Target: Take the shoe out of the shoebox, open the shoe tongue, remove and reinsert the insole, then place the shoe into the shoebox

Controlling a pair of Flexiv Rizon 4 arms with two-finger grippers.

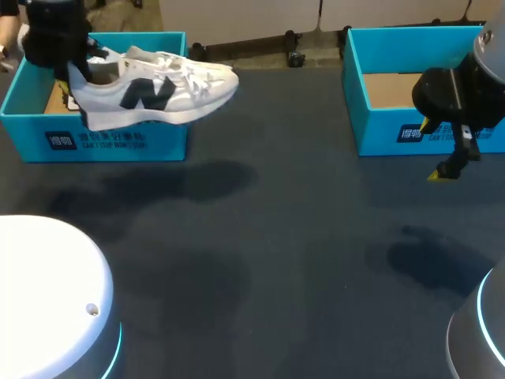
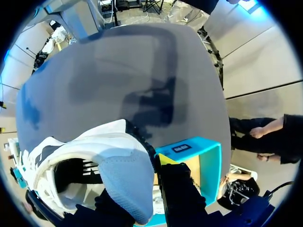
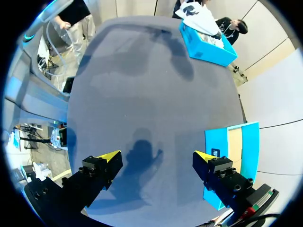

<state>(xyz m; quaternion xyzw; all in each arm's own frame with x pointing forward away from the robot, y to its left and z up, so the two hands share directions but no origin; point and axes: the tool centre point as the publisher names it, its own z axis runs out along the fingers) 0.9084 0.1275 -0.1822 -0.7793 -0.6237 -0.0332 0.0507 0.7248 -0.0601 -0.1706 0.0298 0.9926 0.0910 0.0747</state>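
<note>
- The left hand is clamped on the heel of the white shoe. One finger is inside the collar and the other is against the grey heel patch.
- The shoe is held at the far left of the tabletop, side-on, with the dark logo on its side facing the near edge.
- Its heel is over the open teal shoebox, and its toe points right, jutting past the box's right wall.
- In the left wrist view the shoe's opening gapes towards the camera, with the laces ahead of the hand. I cannot tell how the tongue or the insole sits.
- A soft shadow lies on the dark tabletop near the shoebox and under the toe.
- The right hand hangs above the tabletop at the far right with its yellow-tipped fingers spread wide apart, nothing between them.
- A second teal box, open-topped with a brown floor, sits at the far right, just beside the right hand and well apart from the shoebox.
</note>
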